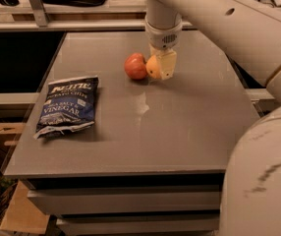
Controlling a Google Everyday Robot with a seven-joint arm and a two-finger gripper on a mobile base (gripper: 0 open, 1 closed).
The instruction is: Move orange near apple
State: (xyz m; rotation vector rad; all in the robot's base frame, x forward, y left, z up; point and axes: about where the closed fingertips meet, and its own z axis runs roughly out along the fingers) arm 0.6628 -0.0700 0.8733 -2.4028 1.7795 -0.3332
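The red apple (135, 66) sits on the grey table (180, 132) at the back middle. The orange (152, 67) is right beside it on its right, touching or nearly touching, down at the table surface. My gripper (161, 72) comes straight down from the white arm and is opening at the orange. A pale finger (167, 65) covers the orange's right side. The second finger is hidden behind the fruit.
A dark blue bag of salt and vinegar chips (68, 106) lies flat at the table's left. The white arm (238, 28) spans the back right and its base (263, 181) fills the front right. Shelving stands behind the table, cardboard boxes at lower left.
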